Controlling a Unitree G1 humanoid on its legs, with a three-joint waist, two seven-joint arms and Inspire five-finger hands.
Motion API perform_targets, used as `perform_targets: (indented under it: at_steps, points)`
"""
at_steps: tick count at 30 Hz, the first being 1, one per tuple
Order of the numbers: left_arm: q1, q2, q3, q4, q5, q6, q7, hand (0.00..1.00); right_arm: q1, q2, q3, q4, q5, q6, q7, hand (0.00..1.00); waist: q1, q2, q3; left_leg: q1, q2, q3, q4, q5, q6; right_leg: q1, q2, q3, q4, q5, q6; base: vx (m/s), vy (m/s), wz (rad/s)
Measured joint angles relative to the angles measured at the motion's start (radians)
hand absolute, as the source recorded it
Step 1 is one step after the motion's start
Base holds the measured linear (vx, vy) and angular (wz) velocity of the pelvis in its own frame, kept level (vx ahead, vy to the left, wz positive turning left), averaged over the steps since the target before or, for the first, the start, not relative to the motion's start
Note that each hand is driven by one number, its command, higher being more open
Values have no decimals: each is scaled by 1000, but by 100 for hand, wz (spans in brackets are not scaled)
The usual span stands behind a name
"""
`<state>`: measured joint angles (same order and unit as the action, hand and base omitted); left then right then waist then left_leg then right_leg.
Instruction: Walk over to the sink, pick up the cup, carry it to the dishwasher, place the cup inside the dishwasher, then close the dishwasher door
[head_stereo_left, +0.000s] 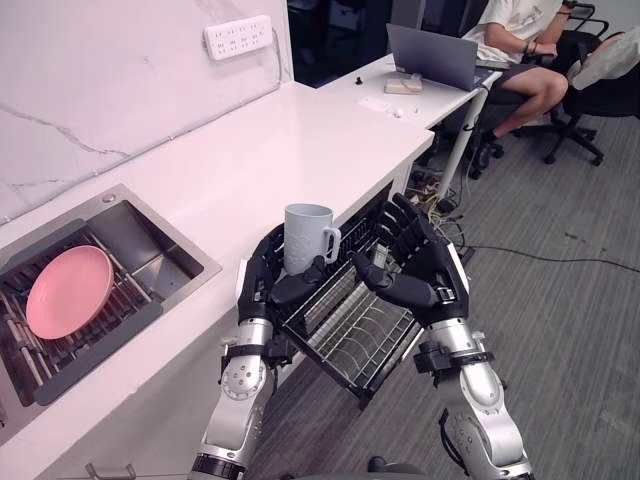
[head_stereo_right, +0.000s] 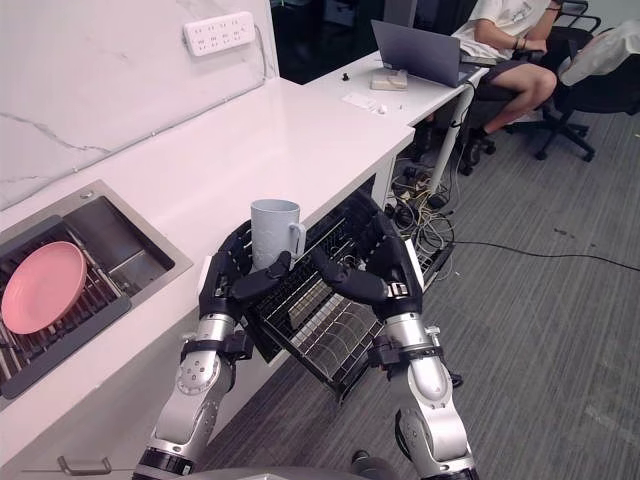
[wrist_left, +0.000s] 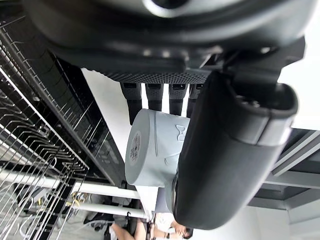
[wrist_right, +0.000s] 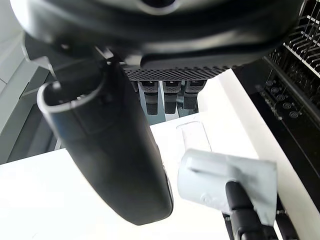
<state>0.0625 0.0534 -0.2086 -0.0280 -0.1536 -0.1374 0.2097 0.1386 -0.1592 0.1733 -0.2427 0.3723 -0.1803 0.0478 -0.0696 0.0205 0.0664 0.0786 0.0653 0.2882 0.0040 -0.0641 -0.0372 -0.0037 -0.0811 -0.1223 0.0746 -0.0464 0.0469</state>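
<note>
My left hand is shut on a pale grey-blue cup, which stands upright in its grasp with the handle turned to the right. In the left wrist view the fingers wrap behind the cup and the thumb lies across its front. Just right of the cup, my right hand is open with its fingers relaxed, and its thumb reaches toward the handle. The right wrist view has the cup past that thumb. Both hands hover over the pulled-out wire rack of the dishwasher under the counter.
A steel sink at the left holds a pink plate on a grid. The white counter runs behind, with a power strip on the wall. A person sits at a desk with a laptop. Cables lie on the floor.
</note>
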Motion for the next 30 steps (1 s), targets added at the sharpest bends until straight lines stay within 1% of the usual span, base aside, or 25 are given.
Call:
perform_targets:
  at_steps: [4,7,10,14,15,17,19,21,24,25,29,30]
  points:
    - [1,1,-47,0,0,-2,-24,30,-26,-3,12,13,-3,1,-1,90,0,0,-1,1,-2,-1,-2,-2,10,20,2,3,-45,30,5,-46,28,-3]
    - [1,1,-102,-14,0,-2,-55,30,-58,-1,12,107,-12,6,-17,90,2,1,-8,-9,-8,-4,-3,3,20,26,1,1,-79,55,8,-78,21,2]
    - [3,2,-148,-26,16,1,-65,30,-60,7,7,165,-10,20,-47,90,4,11,-24,-20,-14,-9,-6,10,26,24,-1,-8,-97,69,10,-36,9,5]
    - [6,0,-152,-28,8,1,-62,30,-90,6,7,189,-11,17,-59,90,1,12,-27,-25,-15,-18,-6,15,27,23,-2,-16,-96,70,10,-26,8,6]
    - [5,0,-151,-28,-5,1,-58,30,-107,6,11,200,-13,15,-58,30,3,12,-28,-28,-16,-22,-9,18,27,22,-3,-20,-96,70,10,-25,-2,11]
    - [4,0,-150,-28,-26,2,-51,30,-135,4,19,224,-13,8,-57,30,7,12,-32,-33,-17,-28,-17,26,27,16,-3,-22,-96,71,9,-20,-2,9]
    - [1,0,-150,-28,-63,2,-36,30,-167,1,36,247,-13,0,-57,30,21,12,-38,-37,-18,-28,-25,32,28,6,-2,-22,-94,72,9,0,0,0]
    - [-2,-2,-150,-29,-89,2,-27,30,-189,4,37,269,-12,-8,-61,30,28,10,-40,-38,-18,-28,-26,33,29,5,-3,-22,-93,72,9,0,0,0]
    - [-2,-2,-150,-32,-104,2,-17,30,-226,-3,29,306,-12,-9,-73,30,31,8,-43,-40,-22,-30,-26,34,30,4,-6,-23,-93,73,10,0,0,0]
    - [-2,-2,-150,-33,-107,2,-15,90,-235,-16,30,310,-11,-9,-74,30,30,6,-44,-43,-24,-30,-26,34,31,2,-8,-23,-93,74,12,0,0,0]
    - [-2,-1,-159,-34,-110,2,-14,90,-241,-15,29,305,-11,-7,-83,30,30,2,-46,-43,-25,-31,-26,35,32,1,-9,-23,-91,75,13,0,0,0]
    - [-1,0,-178,-36,-104,2,-14,90,-250,-16,25,306,-11,3,-96,30,32,1,-46,-44,-26,-32,-26,35,33,1,-10,-23,-91,75,14,0,0,0]
